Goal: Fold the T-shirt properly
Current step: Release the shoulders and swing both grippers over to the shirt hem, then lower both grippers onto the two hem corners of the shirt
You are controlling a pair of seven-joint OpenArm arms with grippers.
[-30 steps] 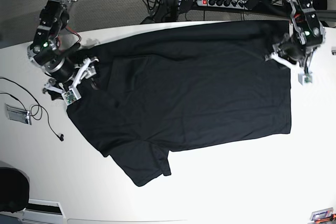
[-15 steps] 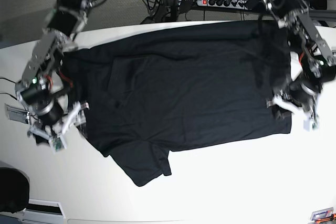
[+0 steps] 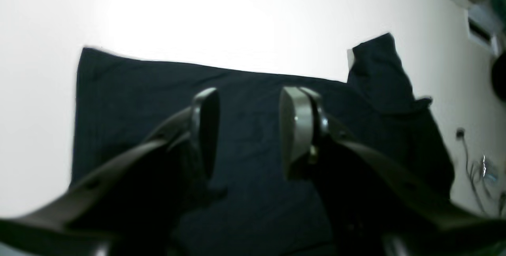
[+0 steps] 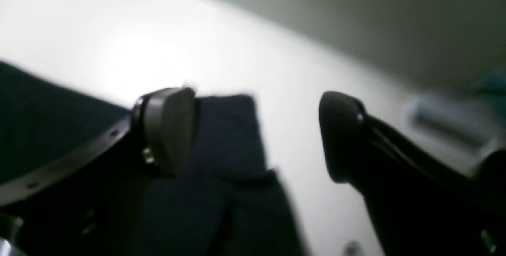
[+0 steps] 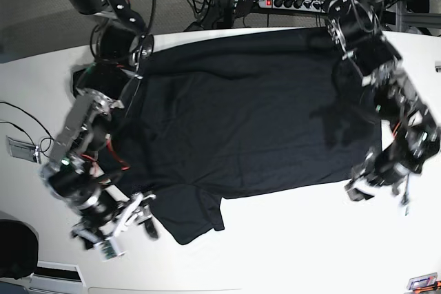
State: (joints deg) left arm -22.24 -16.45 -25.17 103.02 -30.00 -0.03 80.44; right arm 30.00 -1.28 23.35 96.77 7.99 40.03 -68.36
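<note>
Both arms were moving above the near hem of the black T-shirt (image 5: 248, 115), jaws apart, gripping nothing.

Left wrist: left gripper (image 3: 248, 129) half-open above cloth. Right wrist: right gripper (image 4: 257, 133) wide over the sleeve (image 4: 233, 129). Base: shirt flat, long axis running between the arms on the white table (image 5: 310, 239).

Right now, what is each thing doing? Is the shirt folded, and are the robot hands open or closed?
T-shirt: spread flat on the white table, not yet folded, one sleeve sticking out at the near edge.
Left gripper: open, empty, above the shirt.
Right gripper: open wide, empty, over the sleeve.
Thin black cable: lying loose on the table.
</note>
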